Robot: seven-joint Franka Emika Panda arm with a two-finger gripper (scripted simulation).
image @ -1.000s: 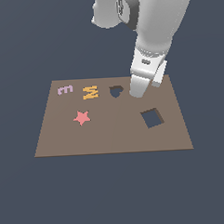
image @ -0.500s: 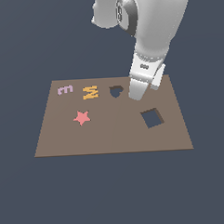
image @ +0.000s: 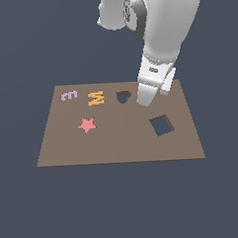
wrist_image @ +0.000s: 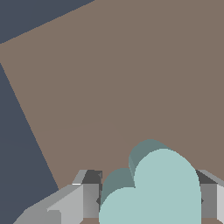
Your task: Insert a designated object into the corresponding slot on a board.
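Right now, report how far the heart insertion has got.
Done: the teal heart block is picked up, sitting between the fingers of the hand, as the wrist view shows. In hand: the hand is low over the board, just to the exterior view's right of the heart-shaped slot. Left: the slot looks dark and empty, so lining up and pressing the block in remain.

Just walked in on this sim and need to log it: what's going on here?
A single robot arm is working over a flat brown board. The wrist view shows its pincer with a finger on each side of a pale teal heart-shaped block. In the exterior view the pincer sits low over the board, just to the exterior view's right of the dark heart-shaped slot, which is empty. The block is not inserted yet. A square hole, a red star and two letters also sit on the board.
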